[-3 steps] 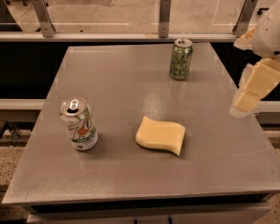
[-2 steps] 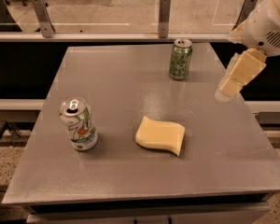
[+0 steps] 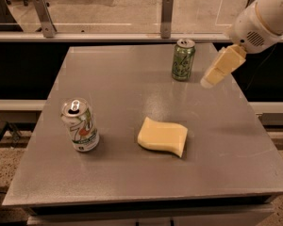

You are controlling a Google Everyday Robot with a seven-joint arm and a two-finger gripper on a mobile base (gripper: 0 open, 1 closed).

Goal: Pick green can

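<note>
The green can (image 3: 183, 60) stands upright at the far edge of the table (image 3: 118, 79), a little right of centre, with its silver rim up and its long axis vertical. My gripper (image 3: 208, 81) hangs just to the right of it, apart from it and slightly nearer to me, a little higher than the can's top and angled down and to the left from the white arm (image 3: 262, 18) that enters at the top right. So the can lies to the left of the gripper and a touch farther away. I judge the coming move to be a short sideways and downward approach that meets the can's side. I cannot tell whether the gripper is released or clenched; it grasps nothing. The white can (image 3: 80, 125) near the left and the yellow sponge (image 3: 162, 136) in the middle sit well apart from this path.
</note>
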